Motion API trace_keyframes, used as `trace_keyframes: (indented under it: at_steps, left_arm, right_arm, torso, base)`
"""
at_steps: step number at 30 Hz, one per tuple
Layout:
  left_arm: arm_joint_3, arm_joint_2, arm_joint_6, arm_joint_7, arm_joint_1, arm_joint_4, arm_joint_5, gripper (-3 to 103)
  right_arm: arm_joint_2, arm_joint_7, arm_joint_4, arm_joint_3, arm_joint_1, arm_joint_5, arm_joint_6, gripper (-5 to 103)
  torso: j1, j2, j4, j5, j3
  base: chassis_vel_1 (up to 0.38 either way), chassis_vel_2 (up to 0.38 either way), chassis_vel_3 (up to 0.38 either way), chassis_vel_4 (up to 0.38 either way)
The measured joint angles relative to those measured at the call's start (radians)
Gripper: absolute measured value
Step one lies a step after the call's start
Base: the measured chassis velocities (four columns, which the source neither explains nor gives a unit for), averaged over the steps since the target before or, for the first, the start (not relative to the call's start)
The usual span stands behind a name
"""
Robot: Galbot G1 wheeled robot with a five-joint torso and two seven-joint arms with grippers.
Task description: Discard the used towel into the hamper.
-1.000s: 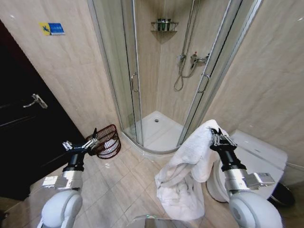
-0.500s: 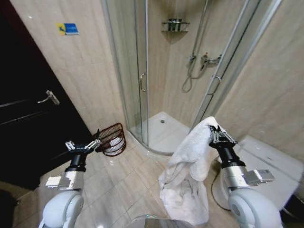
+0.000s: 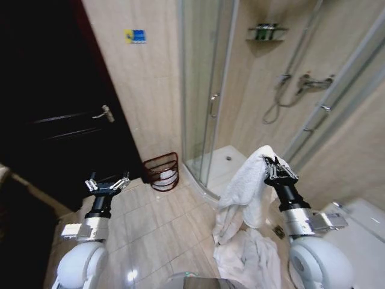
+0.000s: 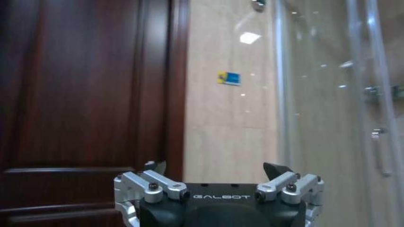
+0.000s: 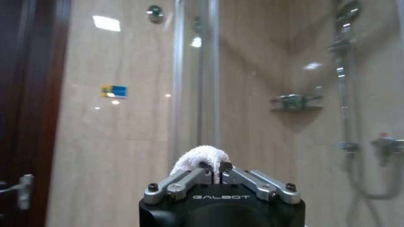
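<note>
A white used towel [image 3: 246,192] hangs from my right gripper [image 3: 274,165], which is shut on its top fold; the lower end trails onto the floor. In the right wrist view a tuft of the towel [image 5: 200,157] sticks up between the closed fingers of the right gripper [image 5: 213,168]. The hamper [image 3: 162,171], a dark reddish-brown ribbed basket with something white inside, stands on the floor against the wall between the door and the shower. My left gripper [image 3: 108,182] is held up, open and empty, to the left of the hamper and nearer me. The left wrist view shows the left gripper [image 4: 215,170] with jaws apart.
A dark wooden door [image 3: 54,120] with a lever handle fills the left. A glass shower enclosure [image 3: 210,90] curves to the right of the hamper. A white toilet [image 3: 367,235] sits at the right. Tiled floor [image 3: 150,229] lies open between me and the hamper.
The whole head view has swung left, so the door now takes up more of the picture and the hamper sits nearer the centre. Both arms keep their poses; the towel stays gripped.
</note>
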Motion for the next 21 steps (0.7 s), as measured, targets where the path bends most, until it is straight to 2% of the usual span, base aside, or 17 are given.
trace_keyframes:
  at_steps: [15, 21]
  left_arm:
    - [0.012, 0.006, 0.014, 0.01, -0.017, 0.005, 0.01, 100]
    - [0.02, 0.006, -0.002, 0.007, -0.02, 0.015, 0.013, 100]
  right_arm:
    - [-0.016, 0.006, 0.0, 0.014, 0.015, -0.006, -0.01, 3]
    - [-0.01, 0.005, 0.0, 0.012, 0.005, -0.018, -0.01, 3]
  torso:
    - [0.0, 0.0, 0.0, 0.0, 0.0]
    - [0.0, 0.0, 0.0005, -0.0001, 0.0]
  base:
    - [0.122, 0.124, 0.121, 0.122]
    - [0.102, 0.111, 0.124, 0.116]
